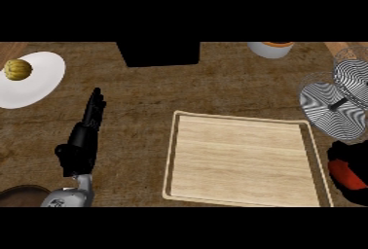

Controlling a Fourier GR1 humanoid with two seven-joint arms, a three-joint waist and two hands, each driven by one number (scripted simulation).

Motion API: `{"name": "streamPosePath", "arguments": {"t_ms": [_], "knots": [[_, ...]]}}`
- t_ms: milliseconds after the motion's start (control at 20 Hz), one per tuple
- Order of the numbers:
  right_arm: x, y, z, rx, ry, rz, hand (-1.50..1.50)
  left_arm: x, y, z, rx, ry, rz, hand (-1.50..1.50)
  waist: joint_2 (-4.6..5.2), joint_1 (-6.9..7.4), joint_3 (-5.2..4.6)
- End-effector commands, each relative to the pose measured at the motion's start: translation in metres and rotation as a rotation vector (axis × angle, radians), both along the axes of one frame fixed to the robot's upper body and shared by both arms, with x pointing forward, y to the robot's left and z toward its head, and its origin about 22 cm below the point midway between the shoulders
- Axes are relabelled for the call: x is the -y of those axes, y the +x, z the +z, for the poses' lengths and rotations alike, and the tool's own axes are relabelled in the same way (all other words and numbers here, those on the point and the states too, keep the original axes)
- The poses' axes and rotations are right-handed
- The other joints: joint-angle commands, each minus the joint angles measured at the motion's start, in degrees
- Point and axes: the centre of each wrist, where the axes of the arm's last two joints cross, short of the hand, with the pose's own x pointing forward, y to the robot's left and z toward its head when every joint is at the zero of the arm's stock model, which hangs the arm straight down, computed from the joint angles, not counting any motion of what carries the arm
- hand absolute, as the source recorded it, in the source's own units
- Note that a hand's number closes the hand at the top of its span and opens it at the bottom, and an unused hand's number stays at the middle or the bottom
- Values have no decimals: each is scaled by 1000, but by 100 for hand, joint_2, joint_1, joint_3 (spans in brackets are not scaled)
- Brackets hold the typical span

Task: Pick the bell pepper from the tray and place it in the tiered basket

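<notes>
Pale wooden tray (pixel 244 160) at centre-right of the brown, rough-grained counter (pixel 237 82): rectangular, rounded corners, low raised rim, straight grain running across the board. Red pepper (pixel 345 176) off the tray, just past its right rim at the view's right edge; smooth skin, only a curved patch showing. Right hand (pixel 349 151) clamped on it, black fingers curled above and below the red and hiding most of it. Just above that in the view, the basket (pixel 320 99): fine silver wire mesh, round tiers shimmering with rippled line patterns, a dark hub in the middle of the nearer tier, a second tier partly cut by the edge; pepper outside the mesh. Left hand (pixel 82 138) at the left, matte black, narrow seen from this side, fingers straight and close together, pointing away up the view, well apart from the tray. Beneath it, a grey metal forearm (pixel 72 197) entering from the lower edge. Upper left: smooth white plate (pixel 39 90) bearing a knobbly, round yellow fruit (pixel 17 69). Top centre: plain black box (pixel 158 52), square-cornered, flat-sided. Top right: white cup (pixel 271 50) with orange inside. Lower left corner: part of a dark brown bowl (pixel 18 193), rounded rim.
</notes>
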Motion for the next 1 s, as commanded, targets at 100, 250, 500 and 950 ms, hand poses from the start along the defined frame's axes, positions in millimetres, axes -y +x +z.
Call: {"name": "streamPosePath", "arguments": {"t_ms": [100,250,500,950], "knots": [[57,-32,84,167,56,-51,150,-4,-1,2,-5,0,0,0,9,-1,-5],[62,-44,127,237,117,-41,150,-5,3,4,-8,-21,15,0,-7,-79,-11],[98,-58,198,264,237,-99,150,5,2,2,4,9,-11,0,25,97,-5],[104,-69,254,201,485,-169,150,18,18,4,-13,2,-41,0,65,258,-9]]}}
